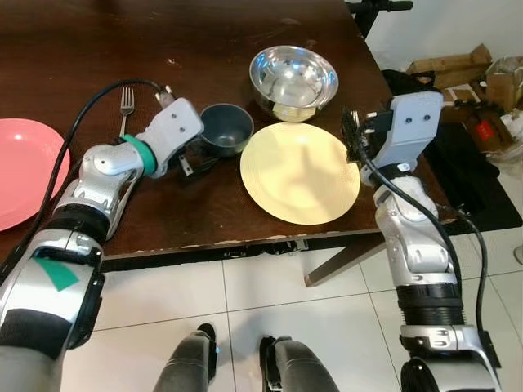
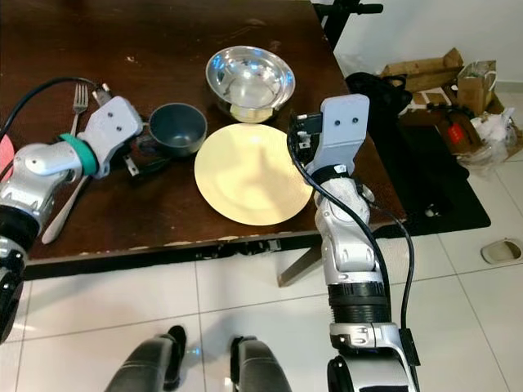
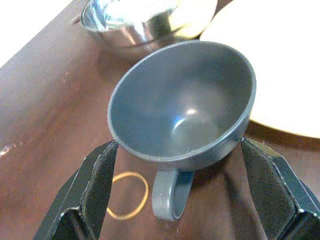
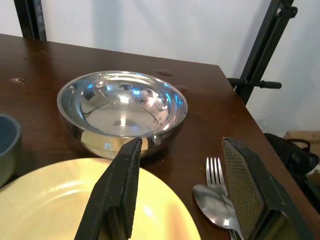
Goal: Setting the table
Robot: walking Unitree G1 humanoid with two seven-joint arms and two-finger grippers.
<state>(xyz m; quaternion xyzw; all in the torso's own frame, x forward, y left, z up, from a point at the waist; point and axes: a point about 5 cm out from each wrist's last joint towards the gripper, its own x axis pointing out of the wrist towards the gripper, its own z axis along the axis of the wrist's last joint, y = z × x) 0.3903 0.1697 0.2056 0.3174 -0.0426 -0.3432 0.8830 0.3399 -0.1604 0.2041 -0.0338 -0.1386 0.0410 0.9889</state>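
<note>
Centrally, the grey cup stood on the counter just left of the yellow plate, between the left hand's parted fingers. The right hand, also spread, hovered over a fork and spoon at the plate's right. A good grasp likely meant closing evenly on the cup's wall, clear of its handle.

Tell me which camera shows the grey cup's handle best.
The left wrist view: the grey cup sits close between the left hand's open fingers, its handle facing the camera. Both eye views show the cup from above, its handle hidden behind that hand. The right wrist view catches just its rim.
</note>
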